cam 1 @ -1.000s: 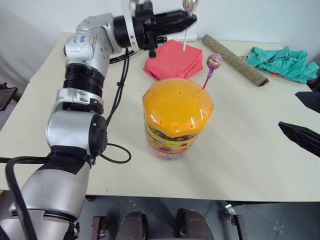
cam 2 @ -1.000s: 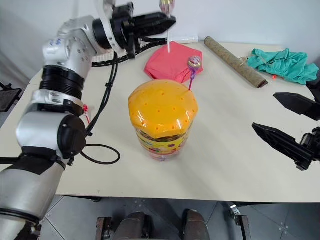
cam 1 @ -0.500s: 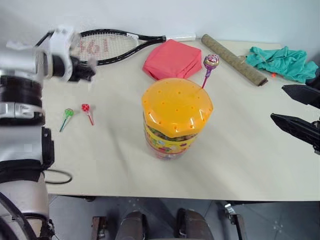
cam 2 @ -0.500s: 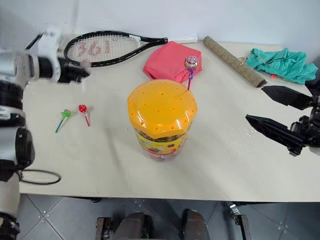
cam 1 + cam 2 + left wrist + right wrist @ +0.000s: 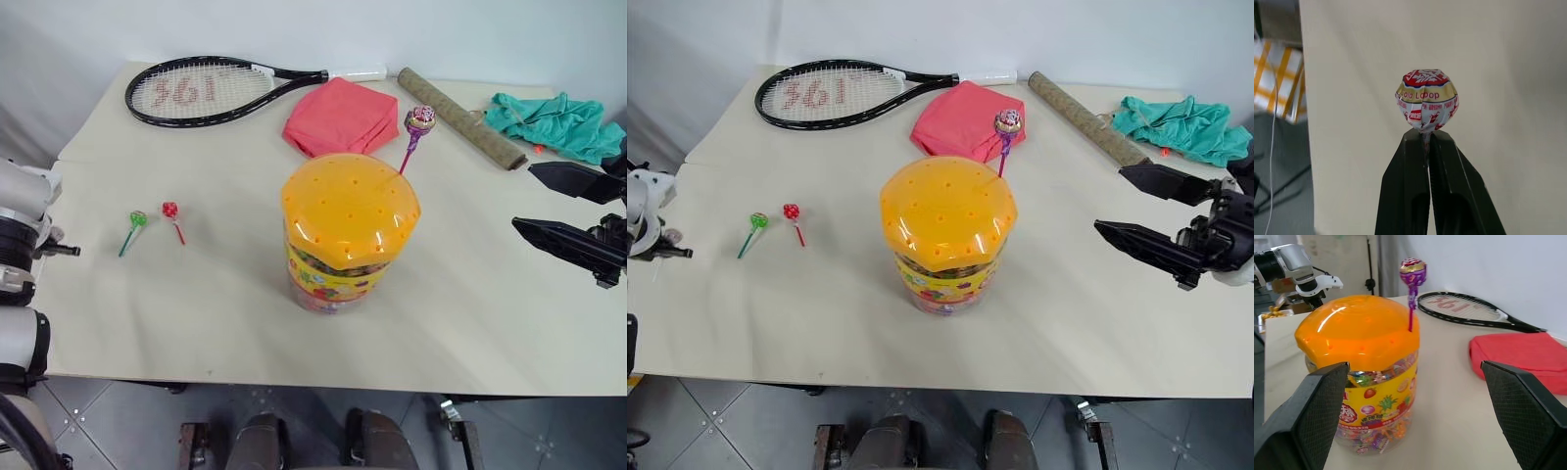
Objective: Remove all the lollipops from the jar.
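Far left, over the pale beige table [image 5: 470,323], inside its left edge: left pincer [image 5: 1428,142], clenched on the stick of a red, white and gold wrapped lollipop [image 5: 1427,101], candy head just above the black fingertips. Next, lying flat on the table near that left edge: green lollipop [image 5: 136,219] and small red lollipop [image 5: 169,211], close together, sticks toward the near edge. Behind them, at the far side: black-framed tennis racket with red lettering on the strings [image 5: 196,90]. In the middle: clear plastic jar with a yellow-red label and an orange domed lid dotted with holes [image 5: 345,233], upright, with a purple lollipop on a purple stick [image 5: 419,120] standing slanted in a hole at the lid's far right side. Behind the jar: folded red cloth [image 5: 340,117]. Further right: brown cardboard tube [image 5: 460,117], then crumpled teal cloth [image 5: 554,121] at the far right corner. At the right edge: right pincer [image 5: 558,208], released, black fingers wide apart, empty, aimed toward the jar and well apart from it.
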